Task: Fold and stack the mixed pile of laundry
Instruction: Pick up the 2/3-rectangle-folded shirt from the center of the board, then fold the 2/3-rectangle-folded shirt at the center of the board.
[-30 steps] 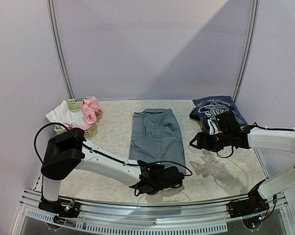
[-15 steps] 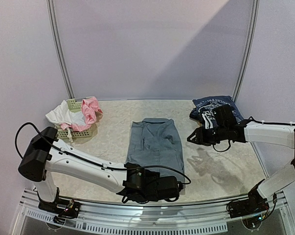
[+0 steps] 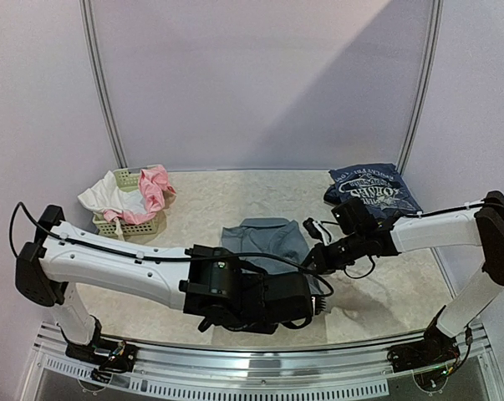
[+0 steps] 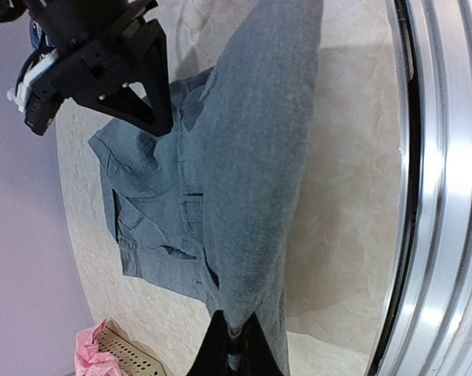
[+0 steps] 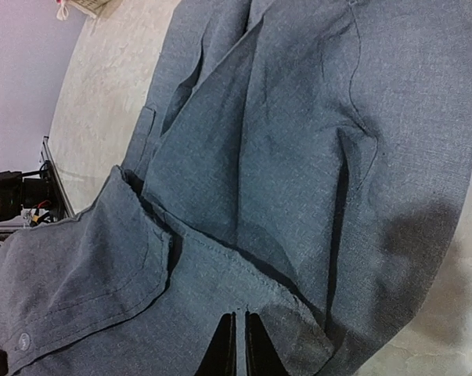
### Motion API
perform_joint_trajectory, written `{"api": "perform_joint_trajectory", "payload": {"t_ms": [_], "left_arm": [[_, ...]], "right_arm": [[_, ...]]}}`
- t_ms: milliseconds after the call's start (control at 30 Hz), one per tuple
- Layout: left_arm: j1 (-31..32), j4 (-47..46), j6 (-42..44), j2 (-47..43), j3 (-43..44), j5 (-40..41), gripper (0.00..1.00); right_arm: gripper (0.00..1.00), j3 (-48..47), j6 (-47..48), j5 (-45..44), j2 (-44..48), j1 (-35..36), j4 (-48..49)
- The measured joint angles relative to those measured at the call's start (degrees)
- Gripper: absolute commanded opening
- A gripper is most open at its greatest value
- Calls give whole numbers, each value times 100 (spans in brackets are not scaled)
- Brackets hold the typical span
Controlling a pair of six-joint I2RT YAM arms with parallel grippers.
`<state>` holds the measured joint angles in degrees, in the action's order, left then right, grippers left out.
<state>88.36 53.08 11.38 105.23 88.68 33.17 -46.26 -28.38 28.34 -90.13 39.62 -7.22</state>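
Note:
The grey shirt lies partly folded at the middle of the table. My left gripper (image 3: 306, 301) is shut on its near end and holds it lifted; in the left wrist view the cloth (image 4: 243, 157) stretches taut from the fingertips (image 4: 234, 333). My right gripper (image 3: 313, 261) is closing on the shirt's right edge, its tips (image 5: 236, 325) at a hem of the grey cloth (image 5: 298, 141). A navy printed tee (image 3: 373, 190) lies folded at the back right. Pink (image 3: 155, 188) and white (image 3: 108, 197) pieces rest on the basket.
A pale-green lattice basket (image 3: 122, 225) stands at the back left. The left arm's black wrist (image 3: 235, 292) hangs low over the near table edge. A metal rail (image 3: 252, 368) runs along the front. Lavender walls close the back and sides.
My right arm swung left from the tee to the shirt's right edge and is closing there. My left arm lifted and carried the shirt's near end, so the shirt looks shorter.

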Motion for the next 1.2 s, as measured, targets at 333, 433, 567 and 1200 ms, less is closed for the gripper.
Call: {"api": "perform_joint_trajectory", "payload": {"t_ms": [333,433,567,1200], "left_arm": [[-407,142,452,-173,382,-153,0],[-732,114,597,-168,634,-199,0],[-1176,31,826,-162,839,-317,0],[-2771,-140,1711,1189,2107,-1622,0]], "right_arm": [[2,133,-15,92,-109,136,20],[1,234,-50,127,-107,151,24],[1,365,-103,199,-74,203,-4],[2,422,-74,310,-61,212,-317]]}}
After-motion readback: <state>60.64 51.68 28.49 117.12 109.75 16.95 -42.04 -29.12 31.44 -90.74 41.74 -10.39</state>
